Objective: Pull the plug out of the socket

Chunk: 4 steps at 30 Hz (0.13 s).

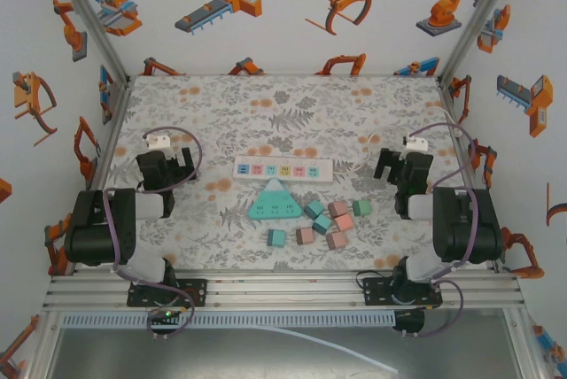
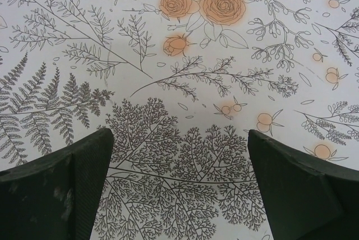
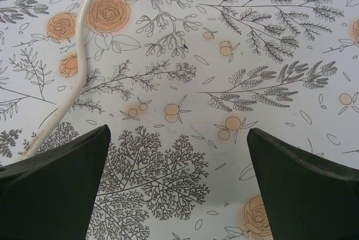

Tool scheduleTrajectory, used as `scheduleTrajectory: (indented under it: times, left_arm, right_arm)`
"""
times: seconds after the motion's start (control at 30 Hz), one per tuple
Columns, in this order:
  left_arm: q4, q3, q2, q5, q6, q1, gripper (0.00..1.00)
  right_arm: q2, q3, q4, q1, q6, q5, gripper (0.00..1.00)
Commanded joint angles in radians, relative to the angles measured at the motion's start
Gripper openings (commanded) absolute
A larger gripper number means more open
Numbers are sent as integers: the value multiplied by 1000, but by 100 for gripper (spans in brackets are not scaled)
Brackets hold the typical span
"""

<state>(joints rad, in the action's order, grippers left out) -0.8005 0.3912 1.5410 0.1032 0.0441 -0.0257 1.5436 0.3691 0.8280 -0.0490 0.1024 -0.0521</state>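
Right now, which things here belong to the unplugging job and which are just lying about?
Job: white power strip, white cable, left gripper and right gripper, both open.
Lying about, seemingly: teal triangular block, loose teal and pink cubes.

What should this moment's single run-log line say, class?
left claw open, empty | right claw open, empty | power strip untouched, between both claws

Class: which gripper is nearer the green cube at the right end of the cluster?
Right. The right gripper sits just beyond the green cube, slightly right; the left gripper is far to its left, past the whole cluster.
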Motion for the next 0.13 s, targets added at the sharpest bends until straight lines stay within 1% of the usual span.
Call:
scheduleTrajectory:
  times: [0.0, 0.1]
  left_arm:
    - [-23, 20, -1, -18, -8, -3, 97]
    - [-25, 19, -1, -19, -8, -2, 97]
  right_arm:
    - [1, 17, 44, 3, -19, -3, 99]
    - [-1, 8, 58, 1, -18, -4, 99]
